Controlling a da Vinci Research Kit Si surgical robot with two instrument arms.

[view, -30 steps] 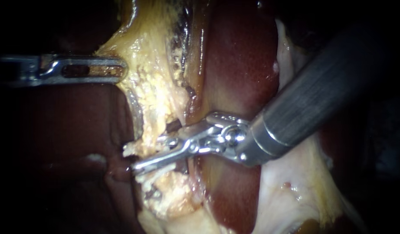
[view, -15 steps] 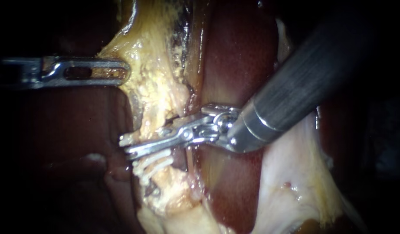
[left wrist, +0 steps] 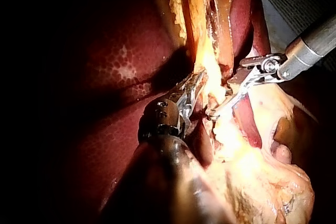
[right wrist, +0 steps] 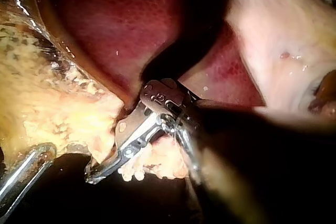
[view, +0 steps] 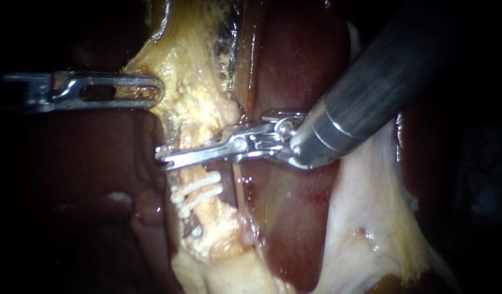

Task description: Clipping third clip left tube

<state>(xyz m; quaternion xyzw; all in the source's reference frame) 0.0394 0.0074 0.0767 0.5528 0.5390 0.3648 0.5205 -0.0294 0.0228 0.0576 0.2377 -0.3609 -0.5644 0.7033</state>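
**Ana:** How far along is it in the endoscope view?

**Ben:** Two white clips (view: 199, 190) already sit across the left tube (view: 192, 128), side by side. I cannot see a third one. The right instrument (view: 166, 158) lies across the tube just on the far side of those clips. Its jaws are squeezed together on the tube. So I think the third clip is being pinched on now. What is left is letting go and backing away

**Ana:** And the other one?

**Ben:** The left instrument (view: 154, 90) is farther off, on the left. Its jaws are clamped on the edge of the yellow fat (view: 172, 65). The dark red liver (view: 300, 71) is to the right of the tube

**Ana:** What is hard to see there?

**Ben:** Whether a clip sits inside the right jaws, because the metal hides it

**Ana:** Now the left wrist view?

**Ben:** The left jaws pinch the yellow strand just ahead of them. The right instrument reaches in beside them. The light is so bright that I cannot pick out the clips

**Ana:** And the right wrist view?

**Ben:** The right jaws are close together, with crumbly yellow bits on both sides. The tube is buried in that, and the white clips show just beside the jaws. Only a bit of the left instrument shows, cut off at the edge
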